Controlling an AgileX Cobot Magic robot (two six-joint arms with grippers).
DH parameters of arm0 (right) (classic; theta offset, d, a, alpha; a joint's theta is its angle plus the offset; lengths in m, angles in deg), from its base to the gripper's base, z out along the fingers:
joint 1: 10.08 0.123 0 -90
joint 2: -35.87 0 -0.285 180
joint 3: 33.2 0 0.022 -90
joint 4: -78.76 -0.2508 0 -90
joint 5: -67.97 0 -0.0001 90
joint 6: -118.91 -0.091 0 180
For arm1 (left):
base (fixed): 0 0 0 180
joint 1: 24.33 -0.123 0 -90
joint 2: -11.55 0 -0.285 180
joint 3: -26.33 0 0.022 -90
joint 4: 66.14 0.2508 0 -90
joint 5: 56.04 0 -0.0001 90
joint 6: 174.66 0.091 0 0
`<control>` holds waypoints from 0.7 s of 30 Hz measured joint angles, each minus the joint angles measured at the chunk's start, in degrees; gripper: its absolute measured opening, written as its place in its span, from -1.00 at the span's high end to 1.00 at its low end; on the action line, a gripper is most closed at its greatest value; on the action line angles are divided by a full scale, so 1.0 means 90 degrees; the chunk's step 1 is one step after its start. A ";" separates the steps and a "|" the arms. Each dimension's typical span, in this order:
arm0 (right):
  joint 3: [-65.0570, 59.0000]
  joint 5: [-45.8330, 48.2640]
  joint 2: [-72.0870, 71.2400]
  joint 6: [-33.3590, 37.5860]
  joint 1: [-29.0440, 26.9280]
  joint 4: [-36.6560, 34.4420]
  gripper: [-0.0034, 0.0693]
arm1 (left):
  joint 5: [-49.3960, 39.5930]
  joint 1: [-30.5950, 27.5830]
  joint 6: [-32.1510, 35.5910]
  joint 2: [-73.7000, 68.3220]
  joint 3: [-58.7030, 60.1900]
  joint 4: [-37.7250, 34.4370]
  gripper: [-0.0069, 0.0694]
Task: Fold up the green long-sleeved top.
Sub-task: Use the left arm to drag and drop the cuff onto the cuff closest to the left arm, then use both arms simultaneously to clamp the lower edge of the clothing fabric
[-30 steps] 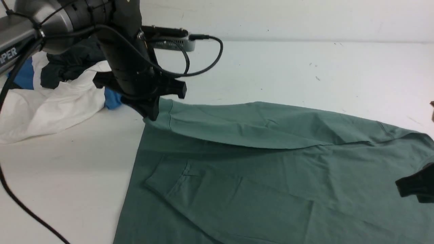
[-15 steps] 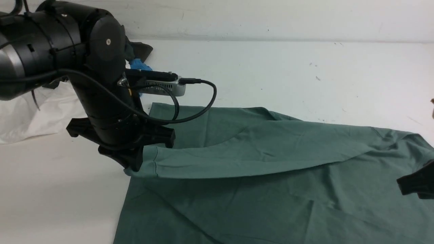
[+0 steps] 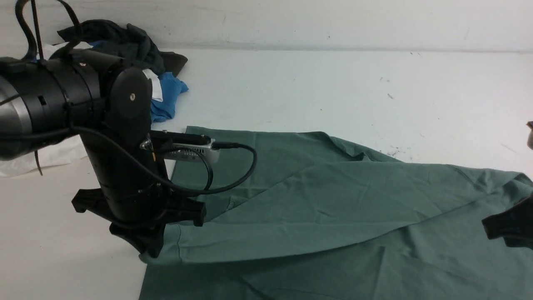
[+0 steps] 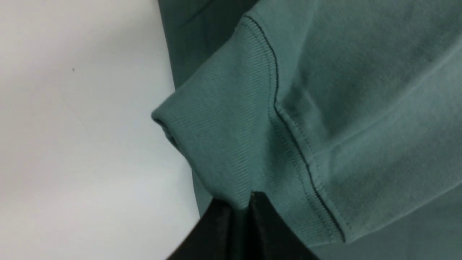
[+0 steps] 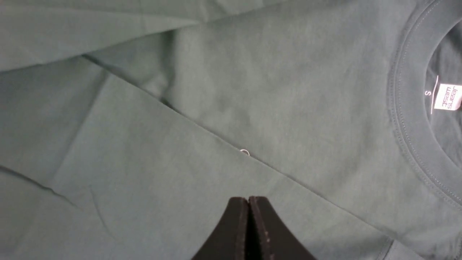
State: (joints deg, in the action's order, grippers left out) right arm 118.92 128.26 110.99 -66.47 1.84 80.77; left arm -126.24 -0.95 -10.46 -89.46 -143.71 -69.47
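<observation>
Left gripper (image 3: 153, 249), clamped on the sleeve cuff (image 4: 223, 126), has dragged that 1 sleeve nearward in the last 1 s, across the green top (image 3: 333, 216) spread on the table (image 3: 333, 83). Sleeve fold-in looks nearly placed. Right gripper (image 5: 249, 204) is closed and empty over the chest. Near hem cut off; logo mostly hidden.

My left gripper (image 3: 150, 251), pinching the cuff (image 3: 170, 246), has travelled from the far left, beside the pile of clothes (image 3: 125, 41), toward the near edge. The sleeve (image 3: 316, 216) came along and now lies slanted across the body of the green long-sleeved top (image 3: 270, 150), whose far hem has come uncovered. With my arm lower, the pile shows more.
</observation>
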 joint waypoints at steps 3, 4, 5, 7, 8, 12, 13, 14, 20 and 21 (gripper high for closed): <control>0.0000 0.0000 0.0000 0.0000 0.0000 -0.0105 0.93 | 0.0015 0.0005 0.0000 0.0000 0.0000 -0.0086 0.71; 0.0000 0.0000 0.0000 0.0008 0.0000 -0.0135 0.93 | 0.0026 0.0005 0.0000 0.0000 0.0000 -0.0126 0.68; 0.0000 0.0000 0.0000 0.0030 0.0000 -0.0162 0.93 | 0.0031 0.0007 0.0000 0.0000 0.0004 -0.0162 0.65; 0.0000 0.0000 0.0000 0.0063 0.0000 -0.0224 0.93 | 0.0031 0.0012 0.0000 0.0000 0.0004 -0.0259 0.54; 0.0000 0.0000 0.0000 0.0073 0.0000 -0.0224 0.93 | 0.0031 0.0012 0.0000 0.0000 0.0004 -0.0295 0.48; 0.0000 0.0000 0.0000 0.0092 0.0000 -0.0274 0.93 | 0.0031 0.0012 0.0000 0.0000 0.0004 -0.0348 0.19; 0.0000 0.0000 0.0000 0.0092 0.0000 -0.0274 0.93 | 0.0031 0.0012 0.0000 0.0000 0.0004 -0.0348 0.13; 0.0000 0.0000 0.0000 0.0092 0.0000 -0.0274 0.93 | 0.0031 0.0012 0.0000 0.0000 0.0018 -0.0348 0.05; 0.0000 0.0021 0.0000 0.0122 0.0000 -0.0279 0.93 | 0.0128 0.0360 0.0006 0.0212 0.0737 -0.0158 -0.02; 0.0000 0.0038 0.0000 0.0146 0.0000 -0.0279 0.93 | 0.0133 0.0462 0.0000 0.0291 0.0935 -0.0151 0.00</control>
State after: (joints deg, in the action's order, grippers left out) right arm 118.92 128.60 110.99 -65.16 1.84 78.26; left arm -125.04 3.20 -10.46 -86.83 -135.30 -70.82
